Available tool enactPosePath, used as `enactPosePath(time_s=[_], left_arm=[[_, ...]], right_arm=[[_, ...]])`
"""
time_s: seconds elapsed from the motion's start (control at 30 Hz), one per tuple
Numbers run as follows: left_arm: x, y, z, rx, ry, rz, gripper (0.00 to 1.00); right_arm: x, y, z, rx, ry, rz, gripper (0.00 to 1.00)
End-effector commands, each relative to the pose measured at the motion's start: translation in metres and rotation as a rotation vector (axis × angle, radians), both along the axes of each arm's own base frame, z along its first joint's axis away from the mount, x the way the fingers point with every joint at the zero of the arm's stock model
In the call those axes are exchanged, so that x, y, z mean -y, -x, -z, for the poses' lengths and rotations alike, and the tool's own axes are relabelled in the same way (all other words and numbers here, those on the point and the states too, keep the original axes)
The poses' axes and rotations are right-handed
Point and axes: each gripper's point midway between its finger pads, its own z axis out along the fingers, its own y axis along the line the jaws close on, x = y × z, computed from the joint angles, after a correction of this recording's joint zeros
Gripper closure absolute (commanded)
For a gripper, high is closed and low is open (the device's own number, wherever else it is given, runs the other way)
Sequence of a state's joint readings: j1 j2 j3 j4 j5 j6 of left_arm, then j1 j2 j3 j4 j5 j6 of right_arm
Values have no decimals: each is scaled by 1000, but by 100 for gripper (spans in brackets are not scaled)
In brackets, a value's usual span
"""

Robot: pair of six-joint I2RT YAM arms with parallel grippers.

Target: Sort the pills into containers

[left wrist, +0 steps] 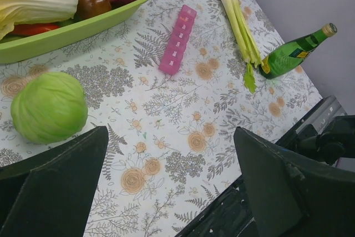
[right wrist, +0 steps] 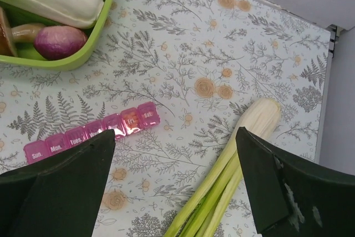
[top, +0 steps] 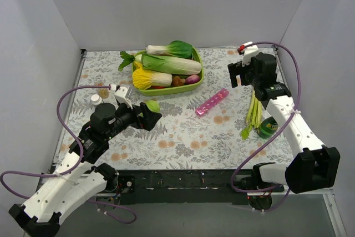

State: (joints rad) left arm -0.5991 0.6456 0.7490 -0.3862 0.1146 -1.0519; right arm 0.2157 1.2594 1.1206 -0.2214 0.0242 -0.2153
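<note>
Pink translucent plastic: the pill-organiser strip (top: 212, 102) lies flat on the floral surface (top: 183, 137), between the two sets of fingers and touched by neither.

We find the left fingers (top: 148, 114) spread wide and holding nothing, raised above the surface. From the left wrist view the strip lies well ahead of them, roughly in line with the gap between them. A small green cabbage (left wrist: 50, 106) sits near one finger, just ahead of it.

We find the right fingers (top: 238, 76) likewise spread wide and empty, held above the surface. In the right wrist view the strip lies just ahead of them and off to one side. Its Sunday end is nearest one finger and its Saturday end points toward the gap. The compartments carry day labels and their lids appear shut. We cannot tell whether any pills lie inside.

A bunch of celery runs along the surface into the gap between the right fingers, closer to the finger away from the strip. A green bottle (left wrist: 291, 54) stands upright just beside the celery's leafy end.

The green tray (top: 198, 65), loaded with vegetables including a purple onion (right wrist: 58, 41), stands to the left of the strip as seen from the left fingers, near it but apart.
</note>
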Motion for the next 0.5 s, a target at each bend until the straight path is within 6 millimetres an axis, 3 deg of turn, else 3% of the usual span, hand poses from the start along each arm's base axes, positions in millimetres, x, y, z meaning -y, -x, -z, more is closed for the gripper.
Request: enactPosePath(time_s=[0.0,0.1,0.13,0.3,0.33,0.47], left_arm=[[-5,0,-13,37,-1,-14,2],[-5,1,-8,28,-5,-13,2],[-3,1,-5,22,-8,-4,2],[1,1,15,-21,-39,18,2],[2,0,16,-22,-40,22,2],[5,-1,24,-38,-53,38,2]], right_arm=[[-7,-6,-4,48,-22,-46,2],[-21,3,16,11,107,-246,2],[-35,12,24,20,180,-420,2],[-64,39,68,-66,223,-770,6],[-69,53,85,-116,213,-853,8],[-66,60,126,-73,415,-1074,7]])
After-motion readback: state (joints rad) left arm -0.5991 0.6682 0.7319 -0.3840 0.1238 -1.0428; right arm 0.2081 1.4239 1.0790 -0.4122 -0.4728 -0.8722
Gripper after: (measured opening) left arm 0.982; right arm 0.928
